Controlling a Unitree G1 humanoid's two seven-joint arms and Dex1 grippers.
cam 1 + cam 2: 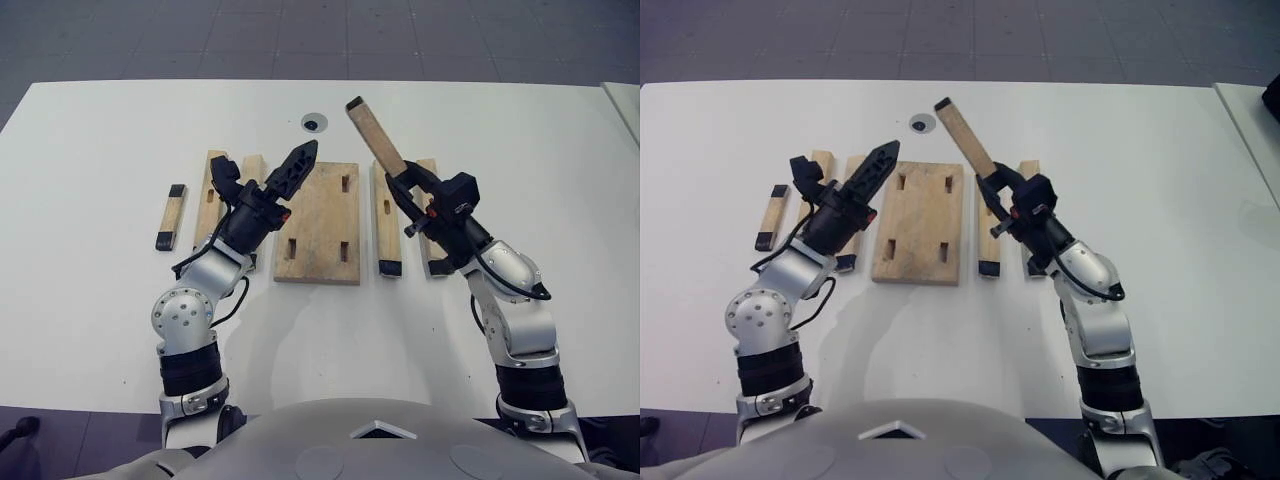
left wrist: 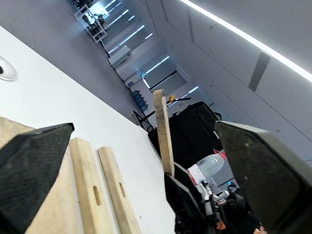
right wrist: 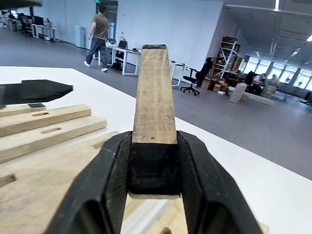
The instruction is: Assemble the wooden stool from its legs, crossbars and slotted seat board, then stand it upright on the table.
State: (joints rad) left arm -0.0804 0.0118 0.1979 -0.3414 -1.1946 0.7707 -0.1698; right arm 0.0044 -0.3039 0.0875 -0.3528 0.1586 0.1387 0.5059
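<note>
Now: one seat board (image 1: 318, 225), five flat bars (image 1: 387, 215), one held bar (image 1: 375, 135).

Ref = seat board (image 1: 318, 222), flat on table (image 1: 90, 150), approx. mid.

L of board: inner-L leg (image 1: 254, 168) just beside it, then outer-L leg (image 1: 209, 195), both parallel w/ board's long side. Short crossbar (image 1: 171, 216) is farthest L, apart from the legs.

R of board: inner-R leg (image 1: 386, 225) just beside it, outer-R leg (image 2: 116, 187) next out.

Behind board: table hole (image 1: 314, 122).

Left gripper (image 1: 265, 162) is over board's L edge & inner-L leg. Right gripper (image 1: 400, 178) is above the R-side legs w/ held crossbar (image 1: 373, 130) in it, off the table, tilted, top end leaning toward board's far-R corner.
</note>
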